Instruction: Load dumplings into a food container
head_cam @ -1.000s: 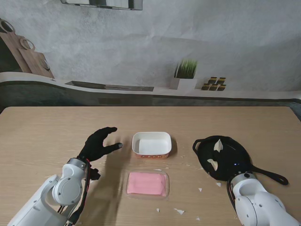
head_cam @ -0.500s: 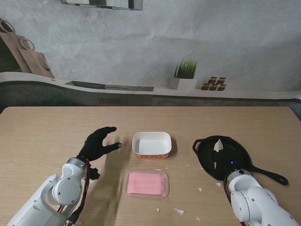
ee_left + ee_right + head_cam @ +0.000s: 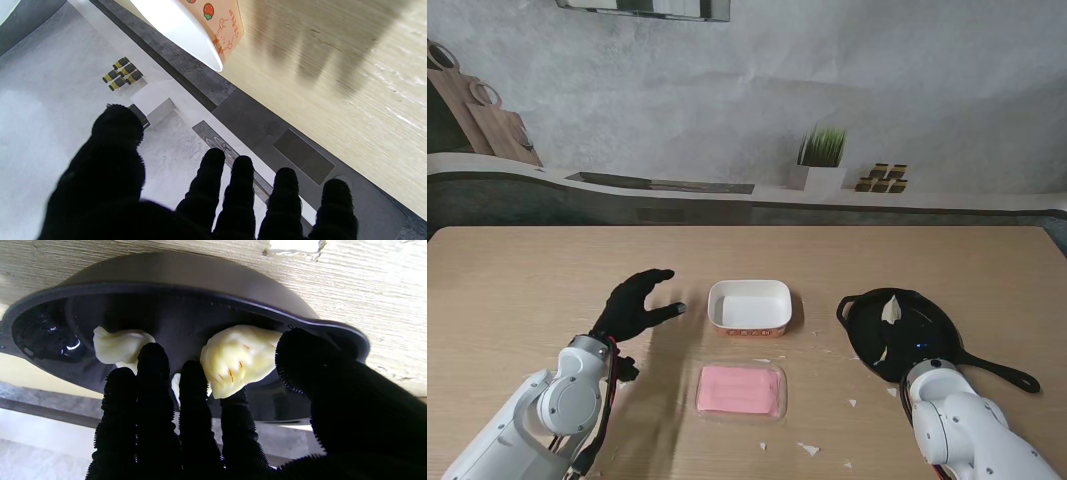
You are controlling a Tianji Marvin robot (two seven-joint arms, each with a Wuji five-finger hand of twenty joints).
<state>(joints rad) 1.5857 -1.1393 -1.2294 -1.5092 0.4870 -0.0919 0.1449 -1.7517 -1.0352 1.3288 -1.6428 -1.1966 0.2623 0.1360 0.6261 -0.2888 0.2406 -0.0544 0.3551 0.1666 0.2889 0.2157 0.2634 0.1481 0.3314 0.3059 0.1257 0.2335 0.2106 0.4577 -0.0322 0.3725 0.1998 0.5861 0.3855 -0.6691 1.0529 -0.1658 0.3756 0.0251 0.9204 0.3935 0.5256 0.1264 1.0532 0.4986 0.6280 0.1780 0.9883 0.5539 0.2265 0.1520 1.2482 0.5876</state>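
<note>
Left wrist view: strawberries and an orange printed band are seen on the container (image 3: 213, 30); its lettering cannot be read. The left hand (image 3: 634, 303) is held spread over bare wood left of it. In the pan (image 3: 186, 306), the part-open right hand (image 3: 233, 413) is being lowered over a dumpling; another dumpling (image 3: 121, 345) lies beside it.
</note>
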